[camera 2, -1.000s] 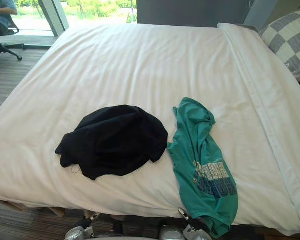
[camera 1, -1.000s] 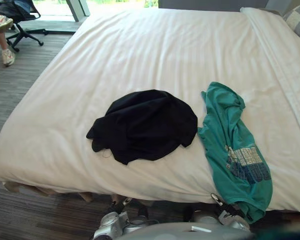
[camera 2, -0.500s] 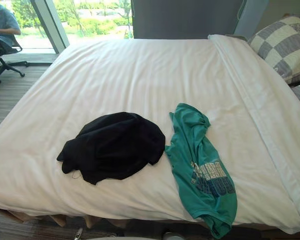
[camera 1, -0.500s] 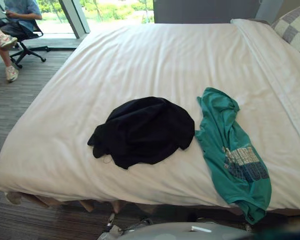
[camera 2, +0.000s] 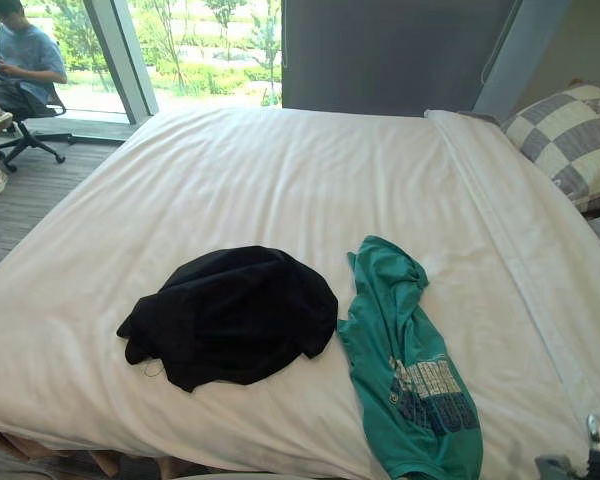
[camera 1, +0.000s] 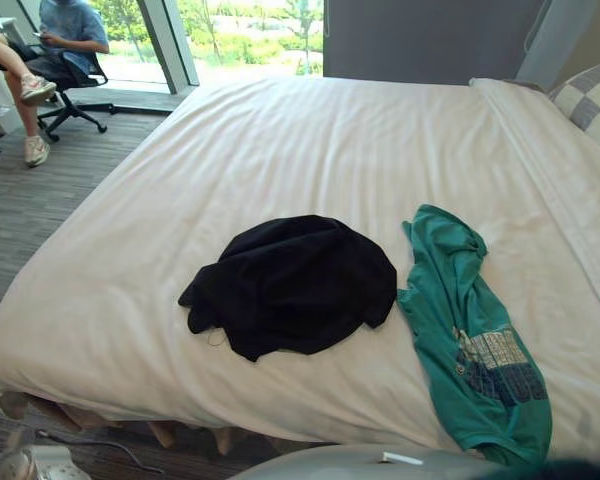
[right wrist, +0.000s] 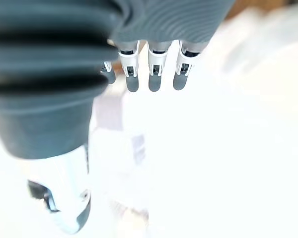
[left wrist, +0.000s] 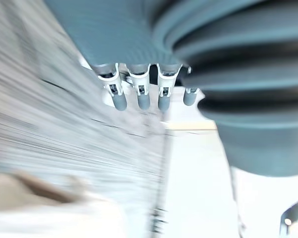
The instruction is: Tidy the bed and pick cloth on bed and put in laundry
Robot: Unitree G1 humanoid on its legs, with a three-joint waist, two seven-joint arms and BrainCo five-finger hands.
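A crumpled black cloth [camera 1: 290, 285] lies on the white bed [camera 1: 310, 140] near its front edge. Right beside it, almost touching, a green printed T-shirt [camera 1: 470, 340] stretches toward the front edge. My left hand [left wrist: 139, 94] is raised, off the bed's front left corner, fingers straight and holding nothing. My right hand [right wrist: 149, 74] is also open and empty, with white bedding beyond its fingertips; it peeks in at the bed's front right [camera 2: 588, 460]. Neither hand touches the clothes.
Checked pillows [camera 2: 565, 140] lie at the bed's right end. A person sits on an office chair [camera 1: 65, 50] on the wooden floor [camera 1: 30, 200] at the far left by the window. A folded white duvet edge [camera 2: 510, 230] runs along the bed's right side.
The whole picture has shifted as the camera tilted up, bringing window and wall into view. The clothes lie as before. Both hands have moved from bottom middle out toward the bottom corners.
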